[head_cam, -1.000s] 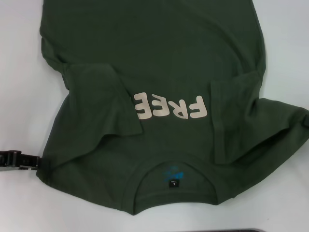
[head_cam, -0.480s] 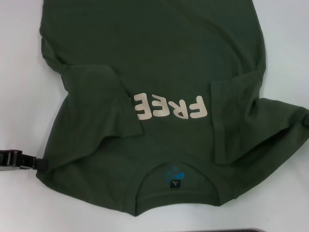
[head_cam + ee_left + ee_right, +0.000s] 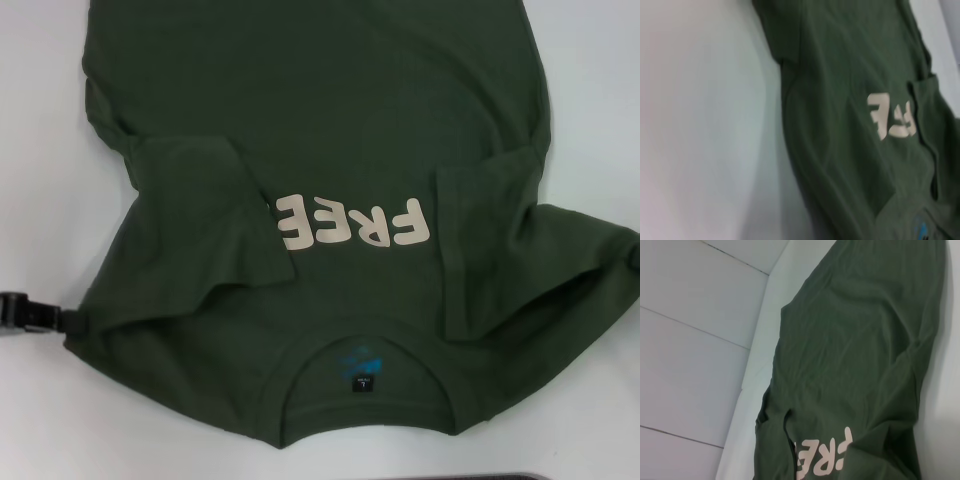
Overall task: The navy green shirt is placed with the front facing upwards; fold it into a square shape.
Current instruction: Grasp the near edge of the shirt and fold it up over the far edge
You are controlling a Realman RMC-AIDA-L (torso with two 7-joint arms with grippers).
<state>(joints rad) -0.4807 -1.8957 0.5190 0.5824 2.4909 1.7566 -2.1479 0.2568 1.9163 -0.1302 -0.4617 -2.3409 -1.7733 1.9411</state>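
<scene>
Dark olive-green cotton shirt spread on white tabletop, sleeves folded inward, left gripper at its shoulder edge, grip undeterminable, pale panelled wall behind.

The navy green shirt lies front up, collar nearest. Both sleeves are folded inward beside its cream lettering.

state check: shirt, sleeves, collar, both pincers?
navy green shirt: flat on white table, front up, body not folded.
left sleeve: folded inward over the chest.
right sleeve: folded inward.
collar: nearest the robot, neck tag showing.
left pincer: at the shirt's left shoulder edge.
right pincer: at the right edge, barely in view.
</scene>
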